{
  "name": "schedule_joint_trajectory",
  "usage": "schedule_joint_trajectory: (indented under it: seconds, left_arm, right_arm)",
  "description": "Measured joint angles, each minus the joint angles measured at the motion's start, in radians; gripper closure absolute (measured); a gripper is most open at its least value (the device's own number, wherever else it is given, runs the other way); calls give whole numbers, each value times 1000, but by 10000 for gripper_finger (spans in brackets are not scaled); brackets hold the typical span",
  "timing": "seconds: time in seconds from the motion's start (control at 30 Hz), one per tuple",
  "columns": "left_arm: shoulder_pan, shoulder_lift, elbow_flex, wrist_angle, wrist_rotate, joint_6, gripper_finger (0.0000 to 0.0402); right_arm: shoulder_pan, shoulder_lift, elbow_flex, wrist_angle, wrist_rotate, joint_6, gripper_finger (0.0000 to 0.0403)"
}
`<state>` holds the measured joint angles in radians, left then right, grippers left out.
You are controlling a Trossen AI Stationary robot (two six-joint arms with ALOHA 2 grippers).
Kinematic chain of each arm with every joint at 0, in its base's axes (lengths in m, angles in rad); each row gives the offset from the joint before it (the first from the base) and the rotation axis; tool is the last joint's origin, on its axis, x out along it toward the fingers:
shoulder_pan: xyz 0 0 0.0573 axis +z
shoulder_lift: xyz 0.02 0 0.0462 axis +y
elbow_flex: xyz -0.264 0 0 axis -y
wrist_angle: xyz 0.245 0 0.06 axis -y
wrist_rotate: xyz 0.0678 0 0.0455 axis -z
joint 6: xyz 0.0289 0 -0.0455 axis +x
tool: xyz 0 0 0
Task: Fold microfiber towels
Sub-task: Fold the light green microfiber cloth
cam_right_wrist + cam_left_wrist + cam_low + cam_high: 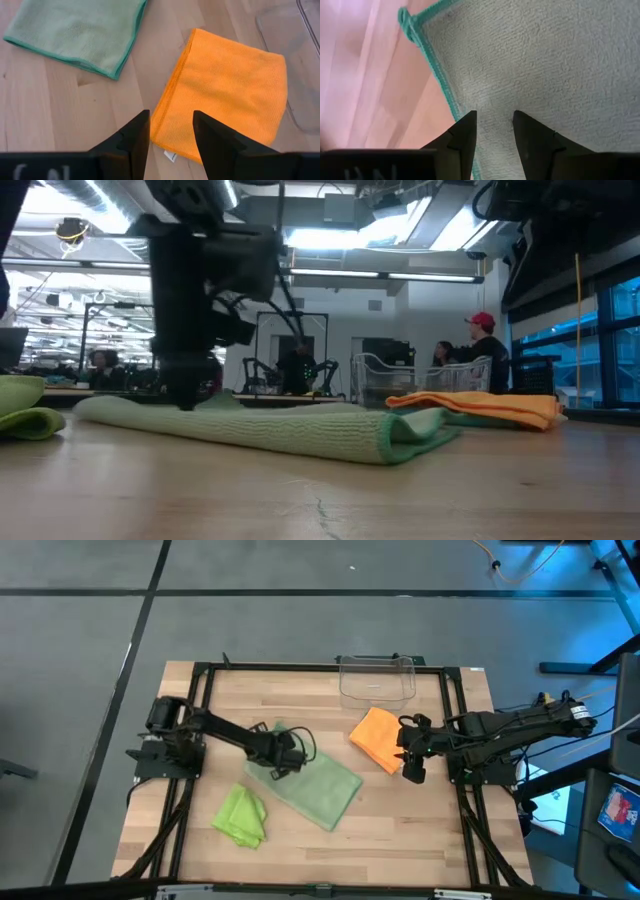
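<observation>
A pale sage towel (312, 785) with teal stitching lies flat in the middle of the table. My left gripper (494, 114) stands open over the towel's left part, pointing steeply down, just inside the stitched edge (436, 75) and a little short of a corner (407, 22). In the low view the left gripper (185, 402) reaches down to the towel's top. An orange towel (225, 95) lies flat at the right. My right gripper (171, 114) hangs open well above the orange towel's near edge. A lime green towel (242, 815) lies bunched at the front left. My left gripper has its fingertips (467, 120) down at the sage towel's surface (495, 95), close to the stitched left edge and coming from above at a slant. Whether they touch the cloth I cannot tell. Nothing is pinched between them.
A clear plastic bin (377, 678) stands at the table's far edge, just behind the orange towel. A black frame (200, 720) runs around the tabletop. Bare wood (400, 840) shows at the front right. People (480, 340) show in the room beyond the table.
</observation>
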<state>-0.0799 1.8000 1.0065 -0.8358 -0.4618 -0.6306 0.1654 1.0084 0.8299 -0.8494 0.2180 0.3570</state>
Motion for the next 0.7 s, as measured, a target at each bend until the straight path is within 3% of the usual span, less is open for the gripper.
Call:
schedule_joint_trajectory:
  seconds: [0.27, 0.4, 0.7]
  left_arm:
    - [87, 0, 0, 182, -20, 120, 280]
    - [132, 0, 0, 182, -82, 118, 280]
    - [176, -16, 12, 160, -140, 117, 281]
  right_arm:
    - [0, 0, 0, 1, 21, -5, 249]
    - [0, 0, 0, 1, 75, 1, 249]
    - [0, 0, 0, 1, 80, 0, 249]
